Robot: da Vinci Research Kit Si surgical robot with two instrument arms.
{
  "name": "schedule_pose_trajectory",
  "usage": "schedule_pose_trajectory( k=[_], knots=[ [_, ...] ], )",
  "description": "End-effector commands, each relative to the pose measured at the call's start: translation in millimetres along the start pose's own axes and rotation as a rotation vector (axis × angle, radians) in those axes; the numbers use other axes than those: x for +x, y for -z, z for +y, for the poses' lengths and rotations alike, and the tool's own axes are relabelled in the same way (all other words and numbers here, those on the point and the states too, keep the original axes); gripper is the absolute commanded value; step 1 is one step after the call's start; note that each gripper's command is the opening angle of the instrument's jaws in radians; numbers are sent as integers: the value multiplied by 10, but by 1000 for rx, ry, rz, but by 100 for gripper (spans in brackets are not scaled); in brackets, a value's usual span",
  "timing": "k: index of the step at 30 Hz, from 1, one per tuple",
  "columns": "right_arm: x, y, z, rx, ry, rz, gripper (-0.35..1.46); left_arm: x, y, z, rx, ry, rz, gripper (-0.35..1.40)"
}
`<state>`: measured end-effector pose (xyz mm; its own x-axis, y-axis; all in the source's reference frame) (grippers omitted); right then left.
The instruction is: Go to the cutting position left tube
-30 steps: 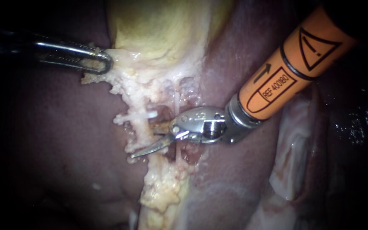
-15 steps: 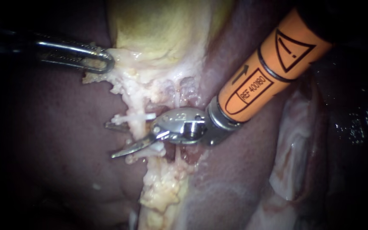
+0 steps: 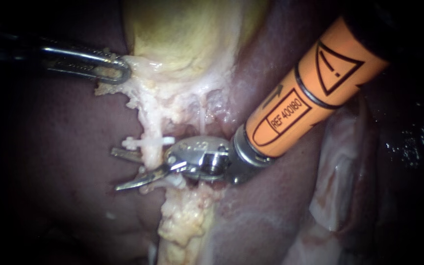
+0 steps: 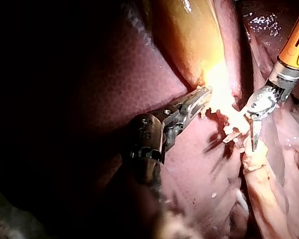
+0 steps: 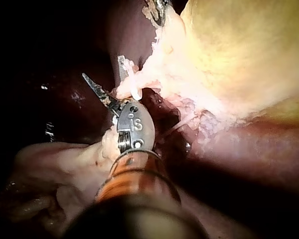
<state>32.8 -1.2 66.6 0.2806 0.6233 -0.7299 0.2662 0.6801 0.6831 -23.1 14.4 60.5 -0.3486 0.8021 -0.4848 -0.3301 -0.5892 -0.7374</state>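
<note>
The right instrument has its 2 blades parted, the tube running between them just below a clip. The left instrument clamps tissue beside the gallbladder.

Right instrument: orange shaft; steel wrist

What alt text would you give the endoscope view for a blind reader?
The right instrument, blades open, straddles a pale tube just below a white clip. The left instrument grips pale tissue under the yellow gallbladder.
</note>
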Motion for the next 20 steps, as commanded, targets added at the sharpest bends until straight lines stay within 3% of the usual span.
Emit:
schedule_pose_trajectory(
  k=[1, 7, 20],
  knots=[
    [5, 1, -5, 5, 0, -1, 120, 0, 0, -1, -2, -1, 0, -35],
    [23, 2, -21, 16, -11, 8, 120, -1, 1, -2, -2, -1, -1, -35],
    [19, 3, -18, 15, -22, 8, 123, -1, 0, -2, -1, -1, 0, -35]
  ],
)
